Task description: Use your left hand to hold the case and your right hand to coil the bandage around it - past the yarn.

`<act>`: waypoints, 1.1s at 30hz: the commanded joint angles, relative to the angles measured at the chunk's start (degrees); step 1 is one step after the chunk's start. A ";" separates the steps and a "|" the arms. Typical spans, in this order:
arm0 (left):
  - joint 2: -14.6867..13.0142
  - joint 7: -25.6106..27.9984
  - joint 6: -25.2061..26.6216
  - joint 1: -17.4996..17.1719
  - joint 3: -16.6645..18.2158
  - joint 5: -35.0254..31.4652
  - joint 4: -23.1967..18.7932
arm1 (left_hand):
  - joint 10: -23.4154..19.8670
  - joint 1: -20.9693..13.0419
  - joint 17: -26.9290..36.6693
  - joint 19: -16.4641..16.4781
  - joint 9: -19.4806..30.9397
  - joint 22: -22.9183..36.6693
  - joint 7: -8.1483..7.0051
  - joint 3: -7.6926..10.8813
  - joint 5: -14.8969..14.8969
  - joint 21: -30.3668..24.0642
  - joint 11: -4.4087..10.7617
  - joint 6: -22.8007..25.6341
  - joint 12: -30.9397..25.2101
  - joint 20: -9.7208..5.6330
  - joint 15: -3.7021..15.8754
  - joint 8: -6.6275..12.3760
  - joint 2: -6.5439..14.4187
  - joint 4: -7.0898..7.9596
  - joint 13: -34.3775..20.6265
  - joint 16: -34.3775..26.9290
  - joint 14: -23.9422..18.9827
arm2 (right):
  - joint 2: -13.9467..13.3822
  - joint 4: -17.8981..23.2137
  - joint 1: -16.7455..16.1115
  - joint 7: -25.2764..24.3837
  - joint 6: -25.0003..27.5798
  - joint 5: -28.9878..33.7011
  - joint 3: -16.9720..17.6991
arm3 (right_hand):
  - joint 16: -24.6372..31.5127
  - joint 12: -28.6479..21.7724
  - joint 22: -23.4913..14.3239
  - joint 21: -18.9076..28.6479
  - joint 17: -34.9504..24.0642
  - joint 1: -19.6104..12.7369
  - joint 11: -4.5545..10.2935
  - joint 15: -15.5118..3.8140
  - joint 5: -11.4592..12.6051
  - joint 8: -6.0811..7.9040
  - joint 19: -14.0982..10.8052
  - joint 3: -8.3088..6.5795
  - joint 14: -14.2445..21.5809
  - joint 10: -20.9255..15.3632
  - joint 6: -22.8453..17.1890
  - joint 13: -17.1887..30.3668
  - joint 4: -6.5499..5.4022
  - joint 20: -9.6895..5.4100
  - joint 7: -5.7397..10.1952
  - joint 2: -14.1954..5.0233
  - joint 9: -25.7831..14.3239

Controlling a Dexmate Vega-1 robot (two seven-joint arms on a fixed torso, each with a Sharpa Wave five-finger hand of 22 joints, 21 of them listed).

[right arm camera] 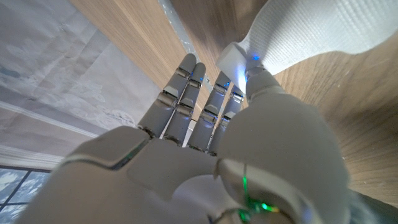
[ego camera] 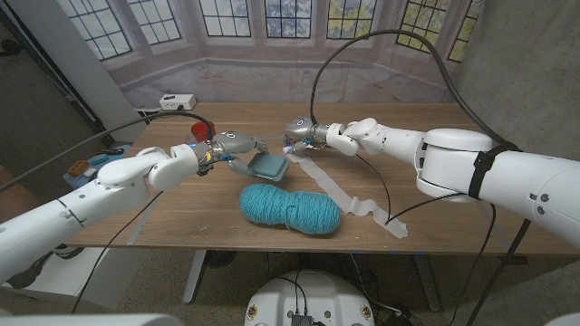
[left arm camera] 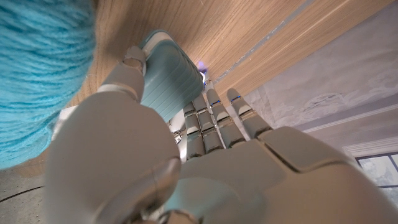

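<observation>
My left hand [ego camera: 237,147] grips a teal rounded case [ego camera: 268,165], tilted up off the table just behind the yarn; in the left wrist view the case [left arm camera: 166,76] sits between thumb and fingers of that hand [left arm camera: 186,149]. My right hand [ego camera: 306,134] pinches one end of a white bandage [ego camera: 337,187] close to the case's far right corner. The bandage trails away across the table to the right. In the right wrist view the bandage end [right arm camera: 298,34] is held between thumb and fingers of the right hand [right arm camera: 236,137]. A teal yarn skein [ego camera: 289,208] lies in front of the case.
A red cup [ego camera: 202,130] stands behind my left hand. A white power strip [ego camera: 176,101] sits at the table's far left corner. Black cables [ego camera: 381,186] cross the table under my right arm. Small items [ego camera: 95,163] lie off the table's left edge.
</observation>
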State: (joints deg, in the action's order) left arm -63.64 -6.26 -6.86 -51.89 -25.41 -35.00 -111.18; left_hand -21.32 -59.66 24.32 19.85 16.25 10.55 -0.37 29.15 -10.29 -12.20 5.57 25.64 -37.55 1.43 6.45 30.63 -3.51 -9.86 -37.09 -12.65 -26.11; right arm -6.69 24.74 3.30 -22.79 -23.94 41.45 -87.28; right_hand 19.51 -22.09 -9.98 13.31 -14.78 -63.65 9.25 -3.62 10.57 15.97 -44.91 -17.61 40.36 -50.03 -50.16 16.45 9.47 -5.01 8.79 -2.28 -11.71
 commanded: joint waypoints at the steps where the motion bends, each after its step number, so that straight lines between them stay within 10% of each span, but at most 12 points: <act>1: 0.06 0.87 -1.63 0.30 0.16 -0.02 0.65 | -4.77 0.75 0.24 -0.06 0.05 0.18 -3.05 1.61 -0.36 -0.07 4.37 5.09 -0.26 0.15 -0.01 16.16 1.82 1.00 -1.15 0.12 -0.65 | -5.67 11.31 -1.67 1.46 2.78 1.74 4.92 | 0.22 -0.44 -0.33 0.14 -0.27 -0.97 0.31 -9.99 0.16 0.18 -0.74 0.17 0.63 -0.59 -0.61 0.35 -0.06 -5.03 -0.17 -0.10 -0.12; 33: -1.49 4.44 -3.08 -2.18 2.74 0.81 0.18 | -4.82 0.86 0.56 -0.13 -0.43 0.18 -3.24 1.50 -0.38 -0.06 4.46 4.70 -0.10 0.12 -0.03 17.09 1.93 0.99 -1.31 0.26 -0.67 | -17.68 40.51 -11.36 10.46 15.17 7.03 18.57 | -0.30 -1.24 -0.33 0.21 -0.36 -1.91 -0.01 -9.97 0.10 0.48 -1.68 0.80 2.80 -1.90 -2.44 1.22 -0.23 -5.13 -0.33 -0.05 -0.33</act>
State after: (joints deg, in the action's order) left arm -64.86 -3.35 -9.03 -53.60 -23.47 -34.44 -110.99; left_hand -21.32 -59.66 24.58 19.85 15.75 10.55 -0.37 29.15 -10.36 -12.20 5.57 25.64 -37.33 1.43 6.45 30.77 -3.51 -9.86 -37.15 -12.65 -26.10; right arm -19.35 52.07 -3.67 -15.85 -12.36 47.01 -75.19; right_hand 19.26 -22.97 -9.98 13.31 -15.05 -64.94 9.46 -4.38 10.57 16.33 -45.93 -16.90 42.61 -51.46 -52.11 17.46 9.40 -5.22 8.28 -2.51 -11.87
